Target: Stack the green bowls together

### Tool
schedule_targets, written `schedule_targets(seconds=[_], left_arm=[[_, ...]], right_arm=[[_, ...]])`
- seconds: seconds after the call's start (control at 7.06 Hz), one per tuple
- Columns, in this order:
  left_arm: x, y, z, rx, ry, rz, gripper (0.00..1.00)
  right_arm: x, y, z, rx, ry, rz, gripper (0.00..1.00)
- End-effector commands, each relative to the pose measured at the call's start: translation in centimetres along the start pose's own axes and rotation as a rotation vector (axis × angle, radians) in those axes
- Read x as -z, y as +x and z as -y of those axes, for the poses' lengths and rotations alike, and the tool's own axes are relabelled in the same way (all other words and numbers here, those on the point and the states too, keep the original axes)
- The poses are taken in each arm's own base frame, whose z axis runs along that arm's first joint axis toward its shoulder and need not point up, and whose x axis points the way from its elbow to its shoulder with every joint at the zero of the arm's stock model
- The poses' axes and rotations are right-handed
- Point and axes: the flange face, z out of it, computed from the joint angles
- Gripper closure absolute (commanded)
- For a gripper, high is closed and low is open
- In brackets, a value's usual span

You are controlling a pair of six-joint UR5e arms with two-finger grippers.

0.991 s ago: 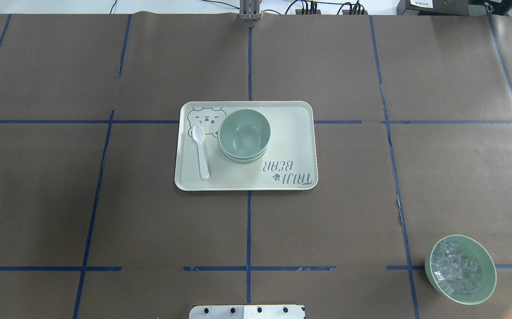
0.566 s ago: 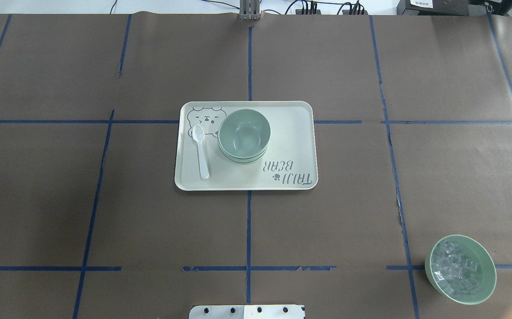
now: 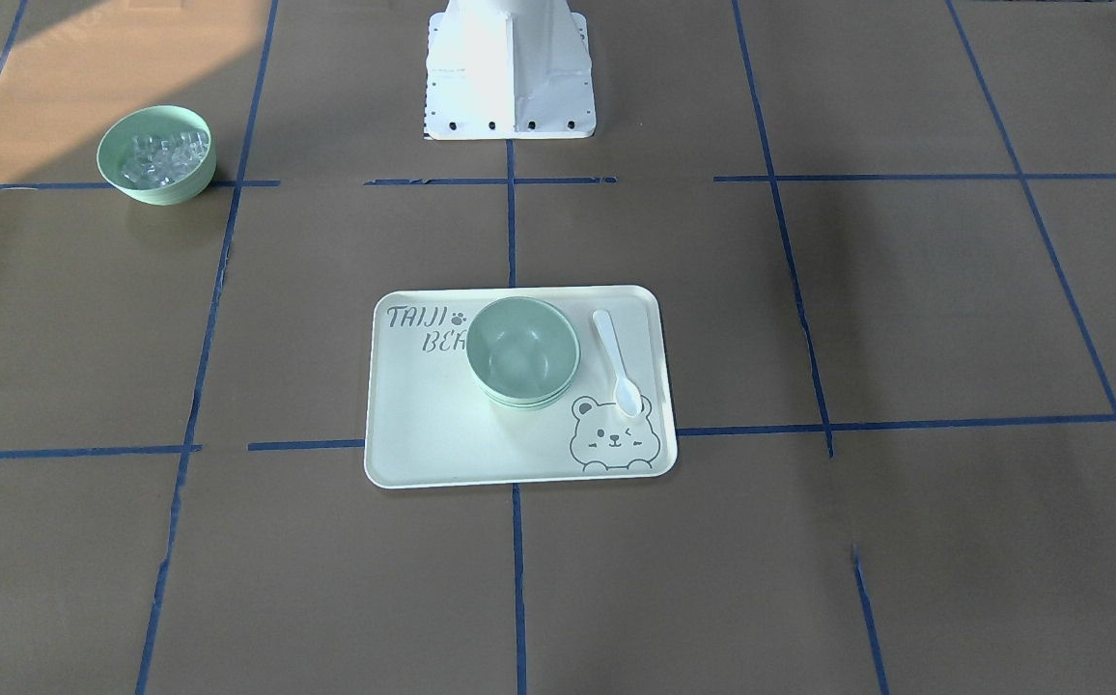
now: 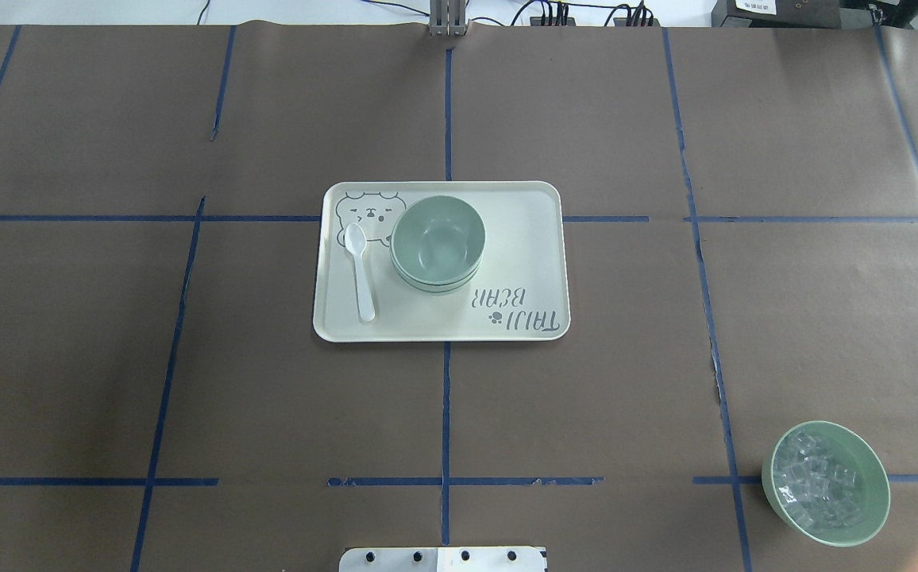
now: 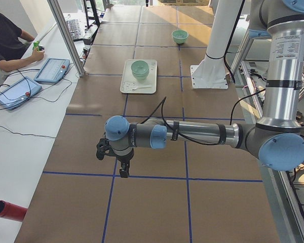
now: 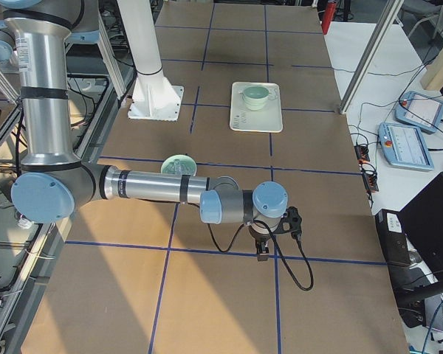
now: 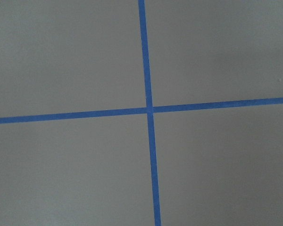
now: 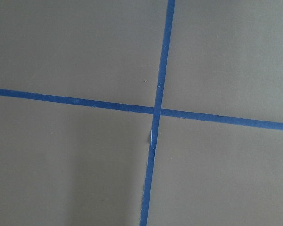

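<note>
Jaws: left arm (image 5: 192, 134) and right arm (image 6: 155, 184) each hang theirs low over bench (image 5: 152, 202), spread or pressed I cannot tell (side views only).
Green bowls (image 4: 437, 242): nested in one stack on tray (image 4: 522, 238), spoon (image 4: 360, 274) just beside.
Ice bowl (image 4: 824, 483): well apart, toward right arm's side.

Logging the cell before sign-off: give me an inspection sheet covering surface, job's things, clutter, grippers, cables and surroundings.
Surface: table covered in brown paper with a blue tape grid.
Job's things: green bowls nested in one stack on the bear tray.
Clutter: white spoon on the tray beside the stack; ice-cube bowl apart, on the robot's right.
Grippers: left gripper and right gripper over bare paper at the table's ends; open or shut, cannot tell.
Cables: black cable loops off the left arm.
Surroundings: operator and tablets alongside.
</note>
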Motion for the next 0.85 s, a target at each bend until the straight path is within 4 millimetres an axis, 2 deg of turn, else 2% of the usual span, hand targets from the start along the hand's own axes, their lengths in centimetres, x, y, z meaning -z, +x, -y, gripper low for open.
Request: schedule_targets(seconds=[0.0, 0.42, 0.71], left_arm=[[0.2, -0.2, -0.1, 0.006, 0.005, -0.001, 0.0], [0.4, 0.0, -0.1, 0.005, 0.008, -0.001, 0.0], [0.4, 0.0, -0.1, 0.005, 0.008, -0.001, 0.0]], right_arm=[[0.3, -0.1, 0.1, -0.007, 0.006, 0.002, 0.0], [2.4, -0.6, 0.6, -0.004, 0.043, -0.002, 0.0], [2.8, -0.3, 0.2, -0.012, 0.05, -0.002, 0.0]])
